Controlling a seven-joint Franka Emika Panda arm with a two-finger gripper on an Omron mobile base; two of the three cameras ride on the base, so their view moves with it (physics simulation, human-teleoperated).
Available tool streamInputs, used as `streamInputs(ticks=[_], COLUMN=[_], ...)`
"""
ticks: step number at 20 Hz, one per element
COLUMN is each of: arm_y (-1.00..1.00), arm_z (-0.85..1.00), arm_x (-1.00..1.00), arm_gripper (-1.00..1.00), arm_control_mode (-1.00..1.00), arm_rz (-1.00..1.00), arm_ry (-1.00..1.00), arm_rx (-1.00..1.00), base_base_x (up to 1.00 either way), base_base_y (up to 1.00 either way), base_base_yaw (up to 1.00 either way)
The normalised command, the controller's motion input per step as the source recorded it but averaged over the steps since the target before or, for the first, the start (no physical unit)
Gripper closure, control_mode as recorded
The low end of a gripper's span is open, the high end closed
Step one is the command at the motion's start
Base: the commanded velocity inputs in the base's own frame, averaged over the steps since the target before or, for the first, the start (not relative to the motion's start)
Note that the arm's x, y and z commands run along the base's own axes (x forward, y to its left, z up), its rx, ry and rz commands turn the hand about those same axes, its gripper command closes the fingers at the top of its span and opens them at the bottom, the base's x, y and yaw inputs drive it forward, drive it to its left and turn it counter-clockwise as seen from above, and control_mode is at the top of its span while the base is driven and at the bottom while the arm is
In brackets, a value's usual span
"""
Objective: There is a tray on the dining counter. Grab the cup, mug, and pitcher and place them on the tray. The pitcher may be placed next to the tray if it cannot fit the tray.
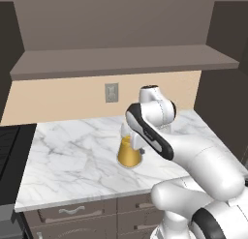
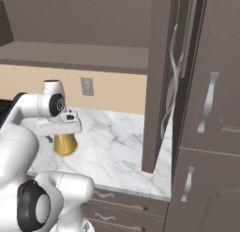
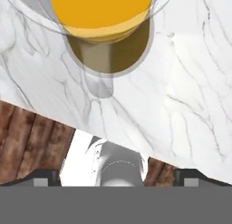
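The pitcher (image 1: 129, 155), clear glass with orange-yellow liquid, stands upright on a short marble counter (image 1: 72, 160) that has drawers beneath. My gripper (image 2: 65, 131) hangs just beside the pitcher (image 2: 64, 144) and points down; the hand hides the neck. In the hand view the pitcher (image 3: 102, 19) lies at the top edge, ahead of the gripper (image 3: 117, 178). The two fingertips (image 3: 45, 177) stand wide apart, open, with nothing between them. The tray, the dining counter, the cup and the mug are out of view.
A wall shelf (image 1: 121, 61) overhangs the counter, with an outlet (image 1: 112, 93) on the back wall. A dark stove (image 1: 9, 156) borders the left end. Tall brown cabinets (image 2: 206, 109) with long handles close off the right side. Drawers (image 1: 72, 211) sit below the front edge.
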Motion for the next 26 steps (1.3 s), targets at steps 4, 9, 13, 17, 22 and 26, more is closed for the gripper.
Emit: streamInputs(ticks=[4, 9, 13, 17, 22, 26], arm_y=[0.00, 0.00, 0.00, 0.00, 0.02, 0.13], arm_z=[-0.16, -0.17, -0.16, -0.10, -0.10, -0.15], arm_x=[0.09, 0.09, 0.24, 0.21, 0.06, 0.02], arm_gripper=[-1.00, -1.00, -1.00, -1.00, -1.00, -1.00], arm_control_mode=[-1.00, -1.00, -1.00, -1.00, -1.00, -1.00], arm_rz=[0.00, 0.00, 0.00, 0.01, 0.01, 0.01], arm_ry=[-0.16, -0.16, -0.13, -0.12, -0.08, -0.02], arm_rx=[0.00, 0.00, 0.04, 0.07, 0.06, 0.01], base_base_x=[0.00, 0.00, 0.00, 0.00, 0.00, 0.00], base_base_y=[0.00, 0.00, 0.00, 0.00, 0.00, 0.00], base_base_yaw=[0.00, 0.00, 0.00, 0.00, 0.00, 0.00])
